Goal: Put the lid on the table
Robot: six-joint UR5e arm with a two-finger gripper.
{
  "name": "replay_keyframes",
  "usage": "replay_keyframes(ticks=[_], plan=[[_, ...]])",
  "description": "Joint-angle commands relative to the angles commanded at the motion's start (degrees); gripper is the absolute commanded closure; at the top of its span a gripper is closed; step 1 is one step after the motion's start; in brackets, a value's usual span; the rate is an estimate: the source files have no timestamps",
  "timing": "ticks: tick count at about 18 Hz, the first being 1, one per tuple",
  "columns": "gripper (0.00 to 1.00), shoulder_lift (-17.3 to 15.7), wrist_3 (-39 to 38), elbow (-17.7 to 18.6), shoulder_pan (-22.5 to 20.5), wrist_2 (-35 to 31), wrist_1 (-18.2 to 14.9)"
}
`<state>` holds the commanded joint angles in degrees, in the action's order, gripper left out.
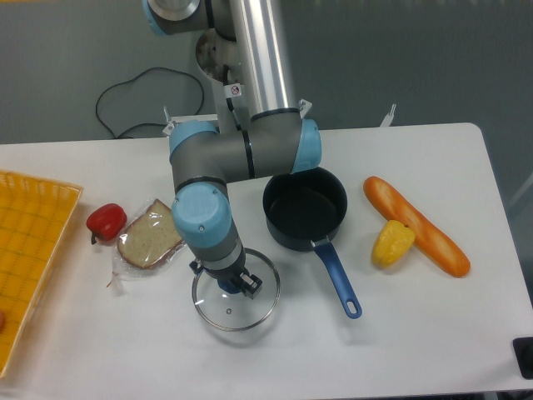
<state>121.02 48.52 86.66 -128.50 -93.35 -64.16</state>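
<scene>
The lid (250, 312), clear glass with a thin metal rim and a dark blue knob (227, 288), is held above the white table (416, 350), in front of the dark blue saucepan (305, 208). My gripper (225, 279) points straight down over the lid's centre. Its dark fingers (250, 287) sit close on either side of the knob and appear closed on it. The wrist hides most of the fingers and part of the knob.
The saucepan's blue handle (337, 279) points toward the front right, near the lid. A bagged bread slice (150, 236) and a red pepper (106, 221) lie to the left. A yellow-orange tray (29, 258) is at the left edge. A baguette (415, 225) and a yellow pepper (392, 242) lie to the right.
</scene>
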Motion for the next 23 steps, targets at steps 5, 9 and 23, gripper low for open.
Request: replay_keyframes(ticks=[5, 9, 23], plan=[[0.40, 0.9, -0.2, 0.0, -0.4, 2.4, 0.0], [0.40, 1.2, -0.3, 0.0, -0.4, 2.4, 0.0], [0.32, 1.7, -1.1, 0.0, -0.2, 2.4, 0.0]])
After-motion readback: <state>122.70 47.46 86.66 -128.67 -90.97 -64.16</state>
